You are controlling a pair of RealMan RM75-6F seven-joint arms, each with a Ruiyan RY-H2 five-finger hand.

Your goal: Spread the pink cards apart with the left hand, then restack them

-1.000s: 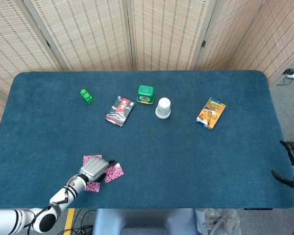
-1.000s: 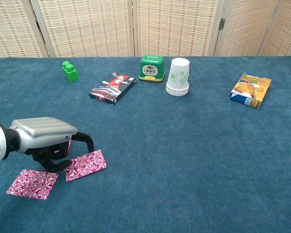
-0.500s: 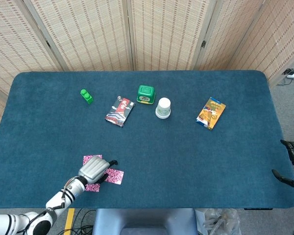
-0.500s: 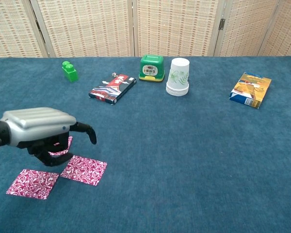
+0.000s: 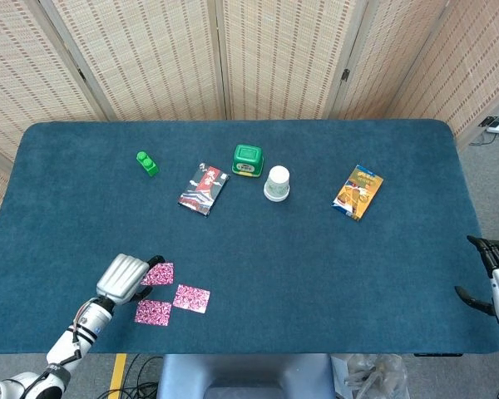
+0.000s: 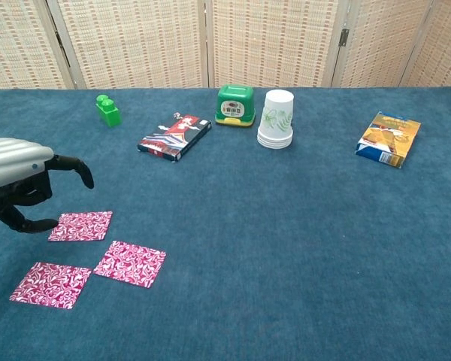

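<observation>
Three pink patterned cards lie flat and apart near the table's front left. One card (image 6: 80, 226) is nearest the hand, a second card (image 6: 130, 263) lies to its right, and a third card (image 6: 51, 284) sits closest to the front edge. From the head view the same cards (image 5: 159, 274) form a small triangle. My left hand (image 6: 19, 184) hovers just left of them with fingers loosely curved and holding nothing; the head view places this hand (image 5: 123, 277) beside the upper card. My right hand (image 5: 495, 283) hangs off the table's right edge, fingers spread.
Across the back of the blue table (image 5: 316, 266) stand a green block (image 6: 107, 110), a red and black card box (image 6: 174, 137), a green container (image 6: 235, 104), stacked paper cups (image 6: 276, 119) and an orange and blue snack packet (image 6: 389, 138).
My left hand has lifted off the cards and pulled back to the left. The card it covered now shows, and the three lie separate.
</observation>
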